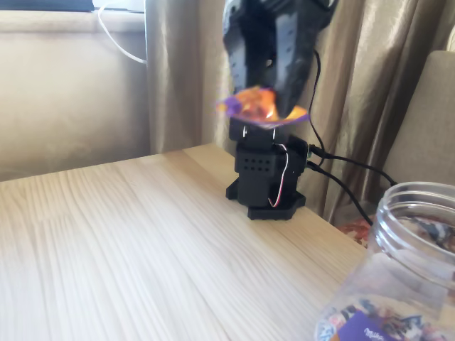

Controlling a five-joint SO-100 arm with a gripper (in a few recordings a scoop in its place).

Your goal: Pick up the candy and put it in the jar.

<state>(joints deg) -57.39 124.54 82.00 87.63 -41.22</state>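
My black gripper [261,99] hangs high above the far part of the wooden table, in front of the arm's base, pointing down. It is shut on the candy [257,106], a crinkly wrapper in purple and orange that sticks out on both sides of the fingertips. The candy is lifted well clear of the tabletop. The jar [405,263] stands at the lower right corner of the fixed view, a clear plastic vessel with a ribbed rim and wide mouth, purple wrappers showing through its wall. The gripper is up and to the left of the jar's mouth.
The arm's black base [266,177] is fixed at the table's far edge, with black cables [348,167] trailing right toward the jar. Beige curtains hang behind. The light wooden table [142,241] stretches left and toward the camera.
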